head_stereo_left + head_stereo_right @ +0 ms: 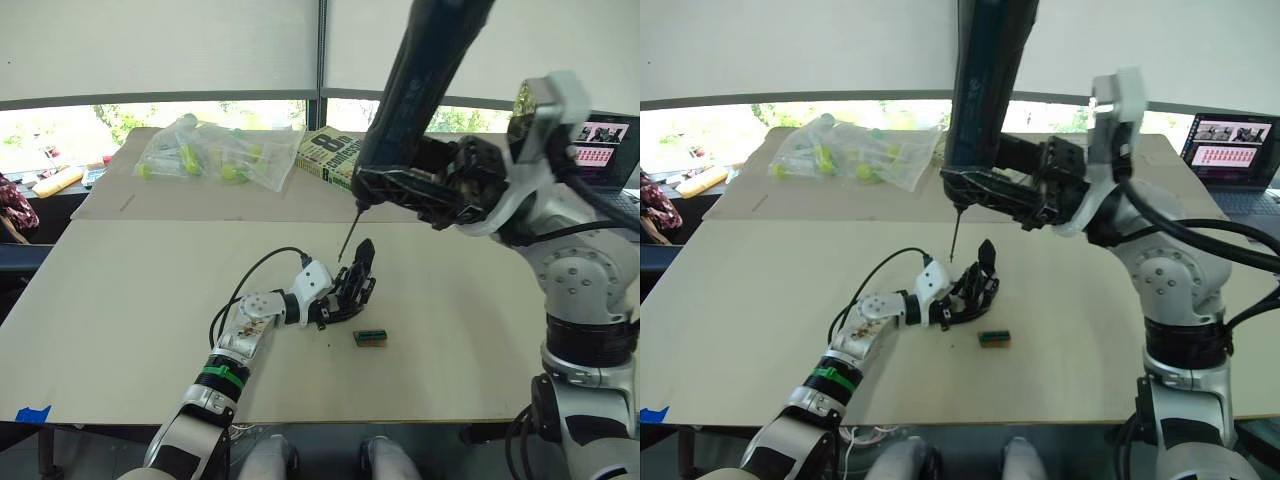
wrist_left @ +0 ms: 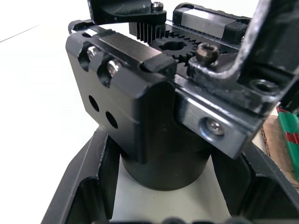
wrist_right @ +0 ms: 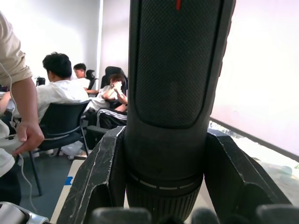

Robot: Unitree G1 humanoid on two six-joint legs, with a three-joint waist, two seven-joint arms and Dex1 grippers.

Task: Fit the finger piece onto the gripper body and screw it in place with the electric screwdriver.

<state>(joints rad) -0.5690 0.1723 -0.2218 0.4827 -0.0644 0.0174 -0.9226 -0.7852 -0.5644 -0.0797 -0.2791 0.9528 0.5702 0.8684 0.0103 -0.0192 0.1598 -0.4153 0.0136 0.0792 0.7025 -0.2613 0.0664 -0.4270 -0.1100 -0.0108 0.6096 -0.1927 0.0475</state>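
Note:
The gripper body (image 1: 350, 290), a small black assembly, sits on the table with my left gripper (image 1: 330, 300) shut around its round base (image 2: 163, 172). Its gear, rack and screws (image 2: 205, 51) face the left wrist camera. An upright pointed black piece (image 1: 365, 255) rises from it; I cannot tell whether this is the finger piece. My right gripper (image 1: 415, 185) is shut on the electric screwdriver (image 1: 425, 80), a thick black cylinder held steeply tilted. Its thin bit (image 1: 348, 235) points down, with the tip just beside the upright piece and slightly above the body.
A small green and brown block (image 1: 370, 338) lies on the table just in front of the body, slightly to the right. At the back are a plastic bag of yellow-green items (image 1: 215, 150), a book (image 1: 335, 155) and a laptop (image 1: 605, 150). Several seated people (image 3: 60, 88) appear in the right wrist view.

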